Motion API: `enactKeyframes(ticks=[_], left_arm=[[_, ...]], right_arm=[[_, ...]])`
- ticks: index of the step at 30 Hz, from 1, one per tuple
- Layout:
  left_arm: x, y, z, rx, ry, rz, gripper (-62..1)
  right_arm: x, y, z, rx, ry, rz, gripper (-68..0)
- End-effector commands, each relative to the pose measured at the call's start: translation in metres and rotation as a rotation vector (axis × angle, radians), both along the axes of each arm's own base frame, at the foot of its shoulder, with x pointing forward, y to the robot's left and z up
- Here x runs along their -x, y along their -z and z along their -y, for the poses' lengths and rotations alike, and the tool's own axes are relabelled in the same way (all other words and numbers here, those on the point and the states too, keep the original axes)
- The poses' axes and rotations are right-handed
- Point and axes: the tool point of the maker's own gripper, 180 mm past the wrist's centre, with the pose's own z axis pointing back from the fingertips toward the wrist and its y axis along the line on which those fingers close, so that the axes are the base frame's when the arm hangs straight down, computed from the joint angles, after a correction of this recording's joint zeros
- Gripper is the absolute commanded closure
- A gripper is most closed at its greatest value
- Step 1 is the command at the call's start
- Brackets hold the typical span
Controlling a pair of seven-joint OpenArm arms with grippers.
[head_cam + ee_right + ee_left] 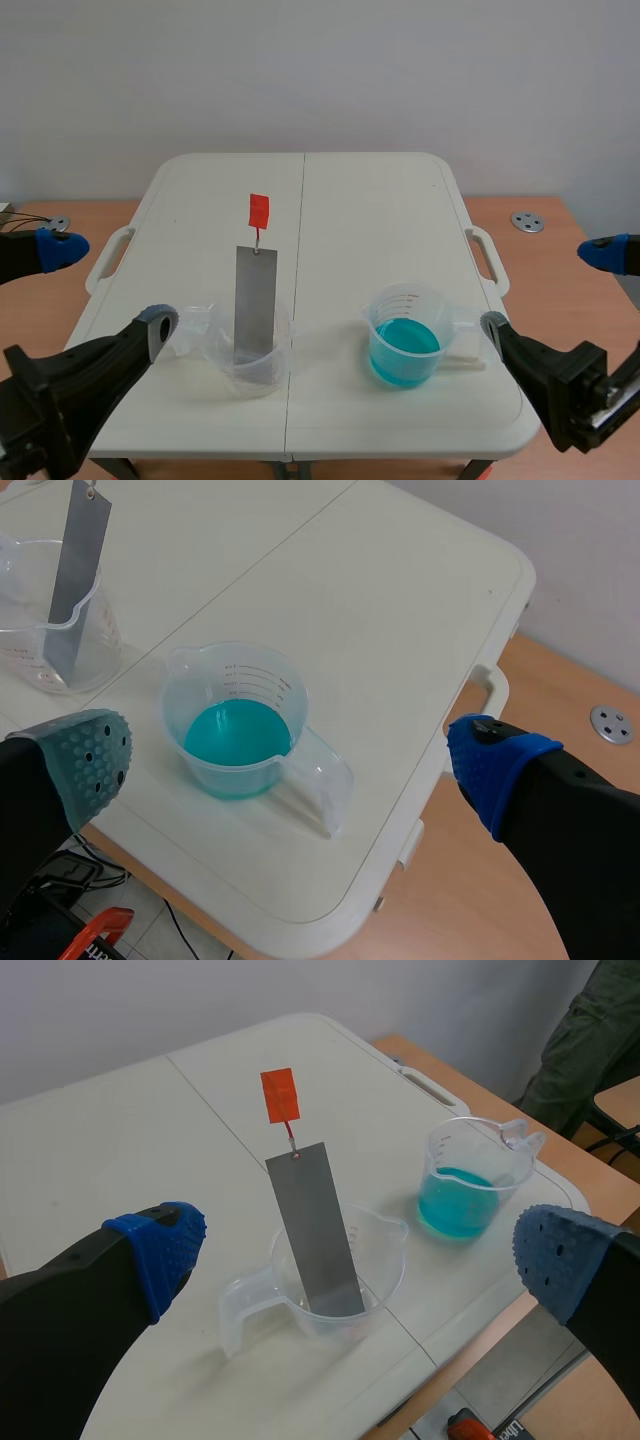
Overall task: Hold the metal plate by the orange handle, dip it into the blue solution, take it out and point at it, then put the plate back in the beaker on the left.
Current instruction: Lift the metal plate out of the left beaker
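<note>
plate (254, 305) upright in beaker (250, 355), handle (259, 211) up, centre-left of frame; my left claw (110, 287) and right claw (546, 290) both released, flanking it, no contact.

Plate (254, 305) in left beaker (226, 368) (solution beaker (404, 296) to its right)

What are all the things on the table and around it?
table: one, white, in the middle
left beaker: one, clear, on the table's left part, holding only the plate
metal plate: one, grey, standing tilted in the left beaker
orange handle: one, orange-red, hooked to the plate's top end
right beaker: one, clear, on the table's right part, apart from the left beaker
blue solution: one pool, blue-green, in the right beaker
metal discs: two, silver, on the brown surface, one at each side of the table
left gripper: one, black with blue pads, open, near the left beaker
right gripper: one, black with one blue and one grey-green pad, open, near the right beaker
</note>
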Motion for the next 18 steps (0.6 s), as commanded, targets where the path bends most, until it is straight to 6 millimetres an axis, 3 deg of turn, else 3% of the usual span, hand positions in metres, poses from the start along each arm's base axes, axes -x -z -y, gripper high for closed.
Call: enactKeyframes(ticks=[1, 11, 16, 17, 18], left_arm=[[-0.002, -0.008, 0.0, 0.017, -0.004, 0.024, -62.3], [-0.002, -0.008, 0.0, 0.017, -0.004, 0.024, -62.3], [-0.002, -0.007, 0.0, 0.008, -0.001, 0.025, -62.3], [-0.001, -0.006, 0.001, -0.003, 0.003, 0.027, -49.0], [-0.001, -0.005, 0.001, -0.016, 0.007, 0.029, -30.3]], right_arm=[[-0.003, -0.007, 0.001, -0.003, -0.001, 0.023, -66.3], [-0.007, -0.011, -0.002, -0.007, -0.017, 0.038, -66.3], [-0.019, -0.024, -0.004, -0.012, -0.028, 0.093, -66.3], [-0.022, -0.027, -0.006, -0.015, -0.032, 0.105, -66.3], [-0.025, -0.03, -0.009, -0.019, -0.038, 0.116, -66.3]])
